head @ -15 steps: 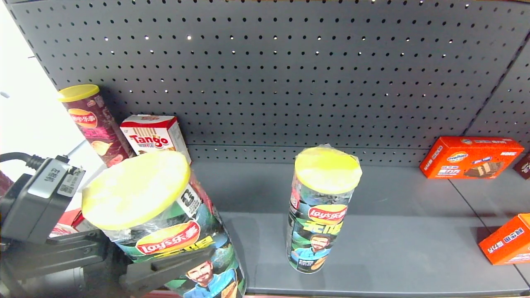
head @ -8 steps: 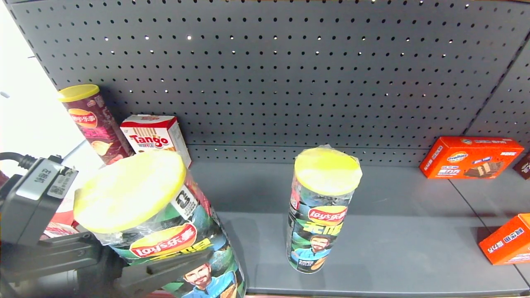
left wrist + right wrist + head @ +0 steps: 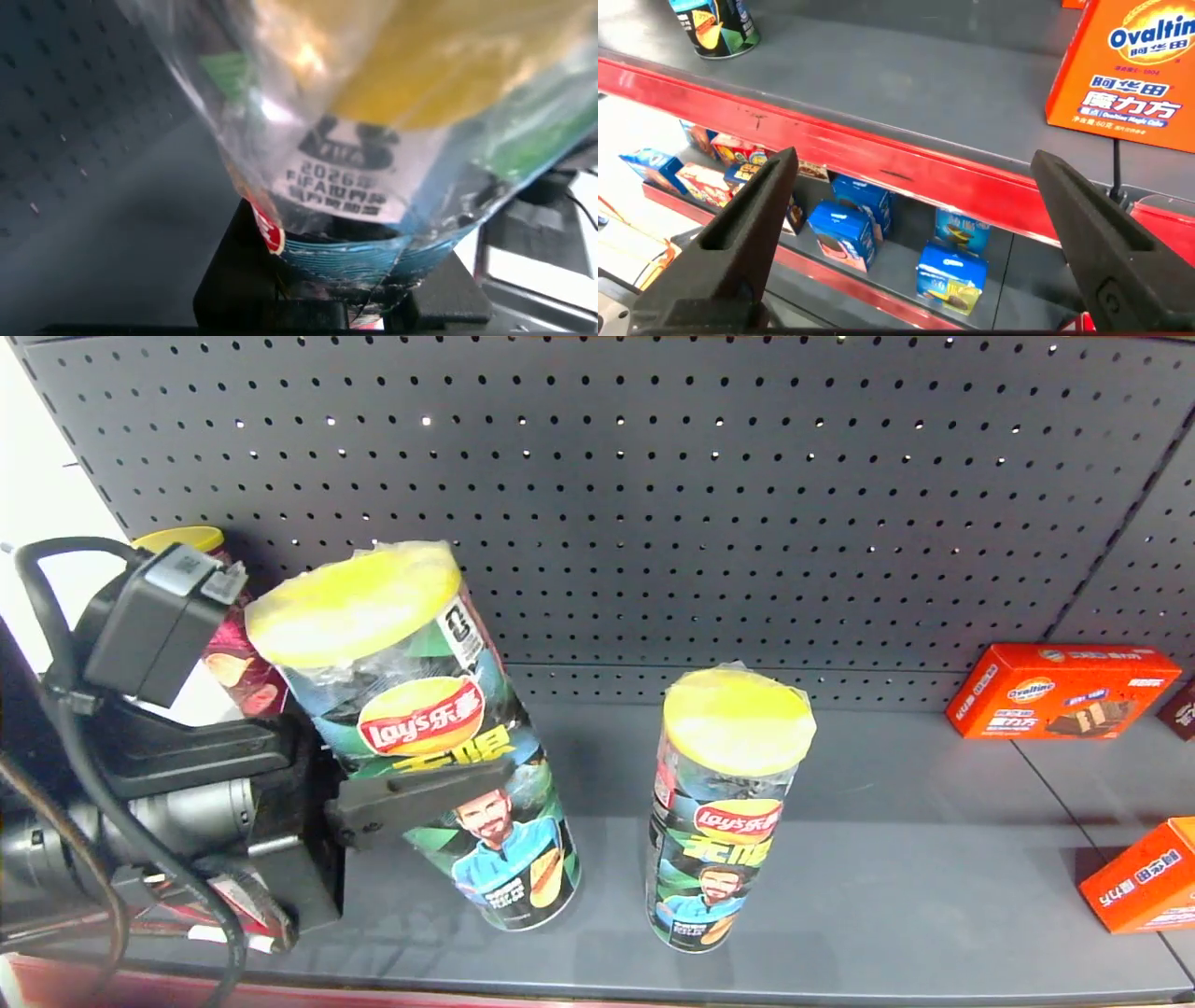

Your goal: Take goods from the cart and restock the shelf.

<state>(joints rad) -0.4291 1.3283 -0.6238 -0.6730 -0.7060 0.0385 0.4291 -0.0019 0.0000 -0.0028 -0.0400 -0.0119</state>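
Note:
A chips can (image 3: pixel 420 709) with a yellow lid and a green and blue wrap leans to the left over the grey shelf board (image 3: pixel 896 859). My left gripper (image 3: pixel 397 784) is shut on its middle. One dark finger (image 3: pixel 420 795) crosses the can's front. The can's base is down at the board; whether it touches I cannot tell. In the left wrist view the can (image 3: pixel 374 140) sits close up between the dark jaws. A second, matching can (image 3: pixel 724 803) stands upright just to the right. My right gripper (image 3: pixel 920 252) hangs open and holds nothing, in front of the shelf's red edge (image 3: pixel 878 149).
A purple chips can (image 3: pixel 233 663) stands behind my left arm at the pegboard. Orange boxes lie at the back right (image 3: pixel 1060 691) and the front right (image 3: pixel 1144 877). An orange box (image 3: pixel 1139 65) stands near the red edge. Blue boxes (image 3: pixel 850 229) fill the lower shelf.
My left gripper has carried the can up and onto the shelf, toward the pegboard and the standing can. The white and red wafer box is now hidden behind it.

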